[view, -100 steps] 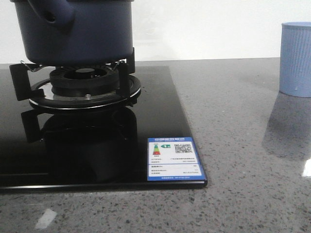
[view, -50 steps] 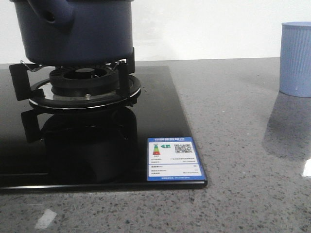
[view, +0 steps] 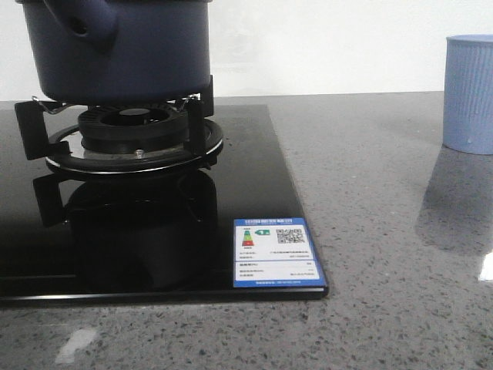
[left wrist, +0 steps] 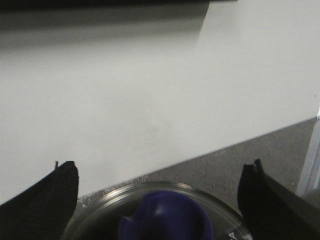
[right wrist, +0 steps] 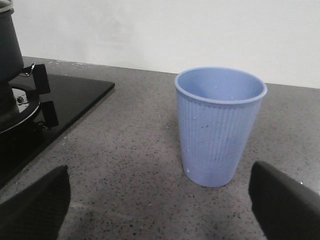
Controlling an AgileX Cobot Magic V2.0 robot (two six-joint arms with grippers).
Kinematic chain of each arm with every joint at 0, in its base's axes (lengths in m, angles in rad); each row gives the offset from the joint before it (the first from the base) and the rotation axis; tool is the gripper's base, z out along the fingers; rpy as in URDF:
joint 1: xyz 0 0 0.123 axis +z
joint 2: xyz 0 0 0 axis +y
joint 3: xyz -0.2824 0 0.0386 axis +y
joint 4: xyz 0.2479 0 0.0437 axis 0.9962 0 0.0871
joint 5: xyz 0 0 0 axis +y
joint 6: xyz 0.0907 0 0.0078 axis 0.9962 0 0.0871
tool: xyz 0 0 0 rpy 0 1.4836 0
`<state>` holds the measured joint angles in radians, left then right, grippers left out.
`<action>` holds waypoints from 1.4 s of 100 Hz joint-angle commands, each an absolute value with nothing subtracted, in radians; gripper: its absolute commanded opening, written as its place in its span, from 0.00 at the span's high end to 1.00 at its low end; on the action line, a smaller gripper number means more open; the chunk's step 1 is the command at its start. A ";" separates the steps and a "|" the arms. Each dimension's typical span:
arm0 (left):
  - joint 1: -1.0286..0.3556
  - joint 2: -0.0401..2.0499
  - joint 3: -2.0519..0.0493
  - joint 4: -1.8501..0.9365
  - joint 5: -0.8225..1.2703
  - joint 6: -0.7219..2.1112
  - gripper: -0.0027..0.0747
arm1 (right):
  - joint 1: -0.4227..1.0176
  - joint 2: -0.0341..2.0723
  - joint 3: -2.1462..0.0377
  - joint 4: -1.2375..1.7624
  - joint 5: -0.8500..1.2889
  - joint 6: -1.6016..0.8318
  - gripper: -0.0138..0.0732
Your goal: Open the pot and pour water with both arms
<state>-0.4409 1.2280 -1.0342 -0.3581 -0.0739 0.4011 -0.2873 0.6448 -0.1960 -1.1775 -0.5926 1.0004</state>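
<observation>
The dark navy pot (view: 115,50) stands on the gas burner (view: 131,135) of the black hob, its handle stub with a round hole facing the camera; its top is cut off in the front view. In the left wrist view my left gripper (left wrist: 160,172) is wide open just above the pot's glass lid (left wrist: 100,210), its fingers on either side of the blue knob (left wrist: 167,217). My right gripper (right wrist: 160,192) is wide open and empty, low over the counter, with the light blue ribbed cup (right wrist: 220,125) upright a short way ahead of it. Neither gripper shows in the front view.
The black glass hob (view: 254,193) carries an energy label (view: 276,253) at its front right corner. The cup (view: 470,92) stands at the right of the grey speckled counter. A white wall runs behind. The hob's edge (right wrist: 75,100) lies left of the cup.
</observation>
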 commanded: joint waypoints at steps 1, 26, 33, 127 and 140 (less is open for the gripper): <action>-0.411 1.142 -1.070 -0.350 -0.146 0.398 0.20 | -0.286 0.642 -0.220 -1.105 -0.658 1.003 0.09; -0.245 0.972 -1.070 -0.352 -0.039 0.398 0.65 | -0.286 0.642 -0.344 -1.043 -0.634 1.003 0.34; -0.202 0.927 -1.070 -0.350 0.020 0.398 0.83 | -0.286 0.642 -0.395 -1.043 -0.611 1.003 0.52; 0.011 0.098 -0.314 -0.355 -0.012 0.400 0.99 | -0.286 0.377 -0.108 -0.933 -0.484 0.886 0.92; 0.011 0.098 -0.297 -0.355 -0.012 0.400 0.99 | -0.286 0.377 -0.108 -0.933 -0.482 0.886 0.92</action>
